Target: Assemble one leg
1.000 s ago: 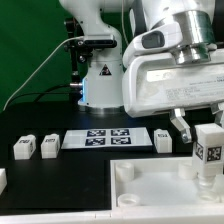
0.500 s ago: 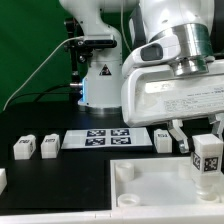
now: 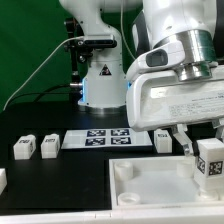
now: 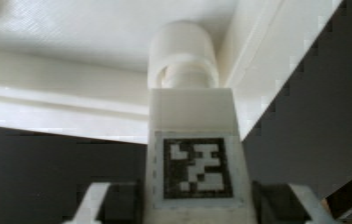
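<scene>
My gripper (image 3: 207, 152) is shut on a leg (image 3: 211, 163), a small white block with a black-and-white tag, held upright at the exterior view's right edge over the large white tabletop panel (image 3: 150, 190). In the wrist view the leg (image 4: 198, 140) fills the middle, its tag facing the camera, its round tip pointing at the panel's corner (image 4: 84, 60). The fingers (image 4: 102, 205) flank the leg on both sides. Whether the leg's tip touches the panel cannot be told. Two more legs (image 3: 24, 148) stand on the black table at the exterior view's left.
The marker board (image 3: 108, 138) lies flat behind the panel. Another leg (image 3: 163, 139) stands just beside it. The robot base (image 3: 100, 75) rises at the back with cables. A white piece (image 3: 2, 180) shows at the left edge.
The gripper with the leg has moved slightly down over the panel's right corner. Other parts have not moved.
</scene>
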You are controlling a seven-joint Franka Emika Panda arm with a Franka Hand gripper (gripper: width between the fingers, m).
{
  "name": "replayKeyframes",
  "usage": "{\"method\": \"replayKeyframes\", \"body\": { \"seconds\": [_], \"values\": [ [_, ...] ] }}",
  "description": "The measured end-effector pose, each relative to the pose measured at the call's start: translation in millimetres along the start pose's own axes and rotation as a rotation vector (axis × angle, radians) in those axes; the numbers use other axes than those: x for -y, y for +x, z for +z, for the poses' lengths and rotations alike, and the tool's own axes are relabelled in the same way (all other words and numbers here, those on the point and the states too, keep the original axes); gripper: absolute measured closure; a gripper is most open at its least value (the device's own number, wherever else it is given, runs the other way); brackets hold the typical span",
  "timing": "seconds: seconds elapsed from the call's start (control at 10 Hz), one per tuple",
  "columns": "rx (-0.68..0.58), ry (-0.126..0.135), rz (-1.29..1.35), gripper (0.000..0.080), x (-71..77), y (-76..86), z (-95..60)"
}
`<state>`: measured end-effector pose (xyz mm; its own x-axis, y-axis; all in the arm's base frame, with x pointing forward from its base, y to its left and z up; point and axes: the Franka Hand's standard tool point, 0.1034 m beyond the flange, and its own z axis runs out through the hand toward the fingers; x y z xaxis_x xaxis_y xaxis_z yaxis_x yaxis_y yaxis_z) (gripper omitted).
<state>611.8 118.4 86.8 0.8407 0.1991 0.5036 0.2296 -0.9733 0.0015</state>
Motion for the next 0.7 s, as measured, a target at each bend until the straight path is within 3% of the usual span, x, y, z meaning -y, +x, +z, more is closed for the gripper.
{"method": "replayKeyframes", "body": {
  "seconds": [0.2,0.4,0.7],
  "values": [
    [-0.01,-0.007,0.002,0.0506,-2.7,-6.4,7.6],
    [-0.077,-0.023,0.002,0.0506,-4.3,-2.8,10.5],
    [-0.078,-0.022,0.002,0.0506,-4.3,-2.1,10.5]
  ]
}}
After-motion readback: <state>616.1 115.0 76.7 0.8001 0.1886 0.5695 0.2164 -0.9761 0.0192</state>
